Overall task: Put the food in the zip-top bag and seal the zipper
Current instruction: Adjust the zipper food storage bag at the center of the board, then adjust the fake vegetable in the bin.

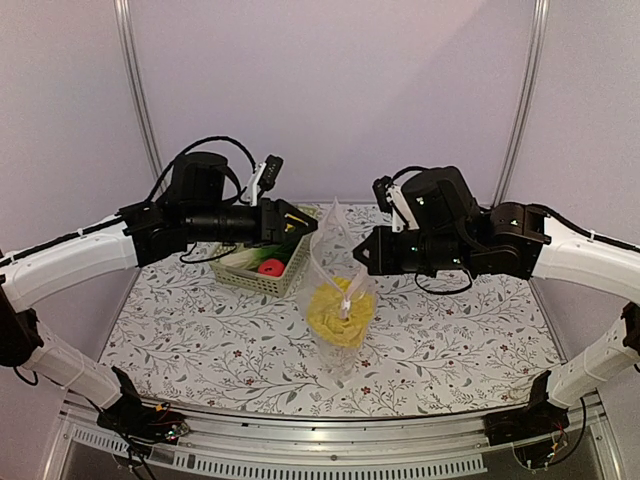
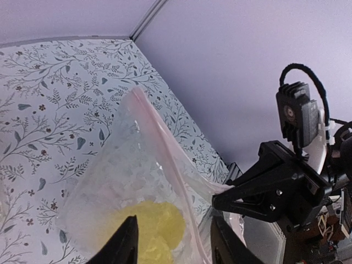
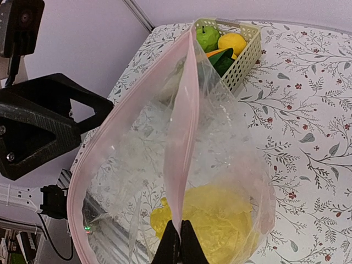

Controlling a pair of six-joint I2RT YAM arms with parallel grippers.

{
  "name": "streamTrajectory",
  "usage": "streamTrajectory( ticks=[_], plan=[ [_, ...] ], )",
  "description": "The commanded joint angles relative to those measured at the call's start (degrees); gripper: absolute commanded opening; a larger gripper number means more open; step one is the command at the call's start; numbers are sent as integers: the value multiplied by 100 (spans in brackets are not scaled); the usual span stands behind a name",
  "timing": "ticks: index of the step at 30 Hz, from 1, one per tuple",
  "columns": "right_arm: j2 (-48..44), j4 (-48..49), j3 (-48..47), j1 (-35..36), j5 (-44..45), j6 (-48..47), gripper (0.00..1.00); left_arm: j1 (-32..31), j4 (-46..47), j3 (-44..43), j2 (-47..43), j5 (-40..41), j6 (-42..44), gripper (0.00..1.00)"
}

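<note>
The clear zip-top bag hangs upright at mid-table between both grippers, its mouth open at the top. A yellow leafy cabbage lies in its bottom. My right gripper is shut on the bag's pink zipper strip and holds that rim up. My left gripper is open, its fingers astride the bag's other side with the strip running between them. More food sits in the basket: a green apple, a yellow fruit, a dark green vegetable and a red fruit.
The pale green lattice basket stands on the floral tablecloth behind and left of the bag, under the left arm. White walls close in the back and sides. The table's metal front rail runs along the near edge.
</note>
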State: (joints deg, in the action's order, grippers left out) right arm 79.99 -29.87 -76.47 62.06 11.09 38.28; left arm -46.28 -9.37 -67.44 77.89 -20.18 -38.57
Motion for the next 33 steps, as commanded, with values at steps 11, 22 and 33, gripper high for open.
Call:
streamTrajectory(
  ticks=[11,22,33],
  plan=[
    [-101,89,62,-34,-49,24,3,191,-1127,116,-609,572,577,85],
    [-166,59,68,-34,7,-96,3,1471,-2932,-1056,127,524,2359,93],
    [-223,65,110,-31,13,-127,3,1872,-3113,-2812,2927,900,3488,89]
  ],
)
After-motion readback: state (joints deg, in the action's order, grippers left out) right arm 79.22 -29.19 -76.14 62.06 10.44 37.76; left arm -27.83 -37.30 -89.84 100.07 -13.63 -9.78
